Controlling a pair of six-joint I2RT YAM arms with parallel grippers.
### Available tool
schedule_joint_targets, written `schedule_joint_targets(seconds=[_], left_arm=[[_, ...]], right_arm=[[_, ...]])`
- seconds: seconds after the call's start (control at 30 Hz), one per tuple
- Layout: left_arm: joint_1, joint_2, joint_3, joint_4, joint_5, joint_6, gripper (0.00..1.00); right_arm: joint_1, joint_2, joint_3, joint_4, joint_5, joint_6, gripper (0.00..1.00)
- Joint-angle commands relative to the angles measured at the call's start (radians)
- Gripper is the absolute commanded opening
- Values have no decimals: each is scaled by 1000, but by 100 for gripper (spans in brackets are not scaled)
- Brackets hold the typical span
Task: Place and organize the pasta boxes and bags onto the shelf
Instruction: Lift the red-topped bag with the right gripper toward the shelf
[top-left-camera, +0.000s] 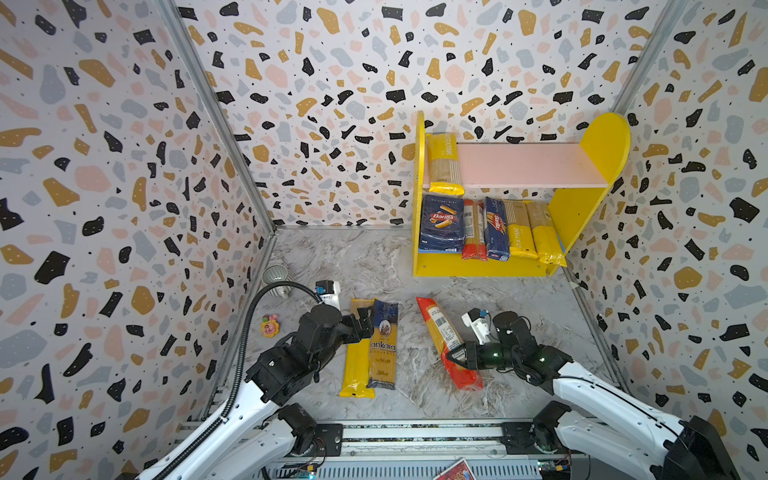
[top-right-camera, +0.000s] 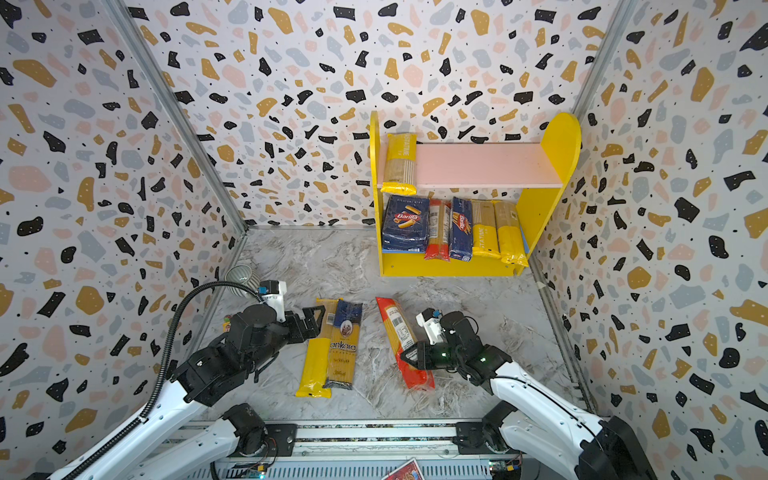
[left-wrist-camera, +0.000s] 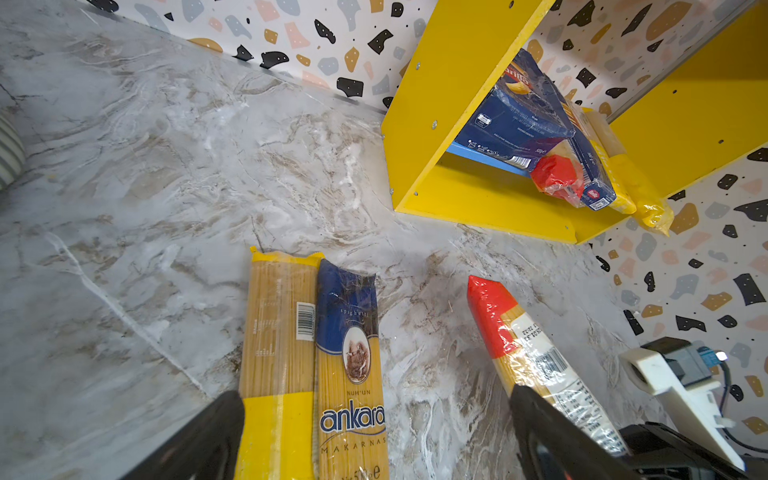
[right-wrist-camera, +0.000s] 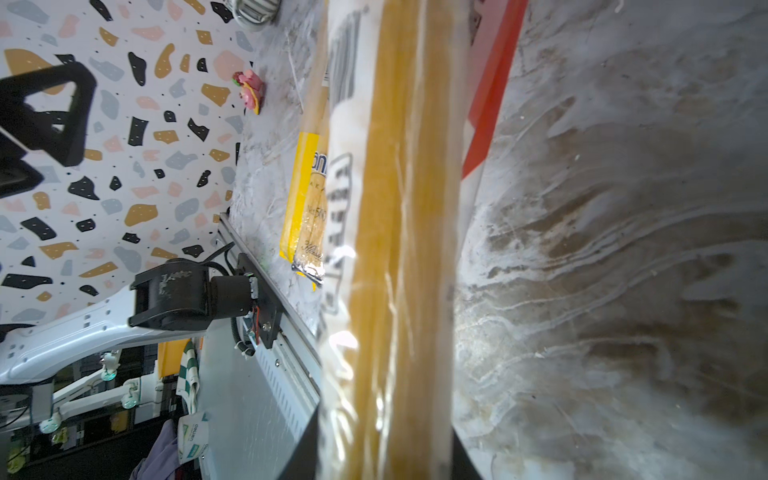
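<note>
**While the right arm grips a red pack, two bags wait on the table**

With the right end effector (top-left-camera: 451, 357) clamped across the red-orange spaghetti pack (top-left-camera: 442, 330), I judge a pick is in hand. Whether the pack has left the marbled table (top-left-camera: 332, 257) I cannot tell. My left end effector (top-left-camera: 361, 322) is spread wide and empty over the yellow-ended pack (top-left-camera: 356, 365) and the blue ankara bag (top-left-camera: 383, 345), which lie touching side by side. Next comes a level carry to the shelf (top-left-camera: 478, 266). Its pink upper board (top-left-camera: 528, 164) is mostly bare, while the Barilla boxes (top-left-camera: 441, 224) crowd the lower tier. The packs are slim crinkly film over stiff strands, likely to slip if tilted.
</note>
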Motion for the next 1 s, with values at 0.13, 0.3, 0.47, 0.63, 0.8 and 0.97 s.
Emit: schedule_joint_targets(seconds=[0.13,0.3,0.47,0.63,0.8,0.97], left_arm=[[3,44,45,40,-11,31,100],[4,70,54,52,-10,36,99],[3,108,72,67,23,36,100],[4,141,81,90,60,38,99],[-8,199,121,109,118,46,99],[-55,247,166,127,119,47,99]], right_arm=[[-16,-121,73,-11,-77,-29,7],[-17,-184,98,-75,-68,-30,7],[-17,-249,156,-162,-42,-42,7],[-20,-268,252,-255,-11,-69,6],[-21,-270,374,-303,48,-88,6],[-32,-179,567,-372,128,-167,6]])
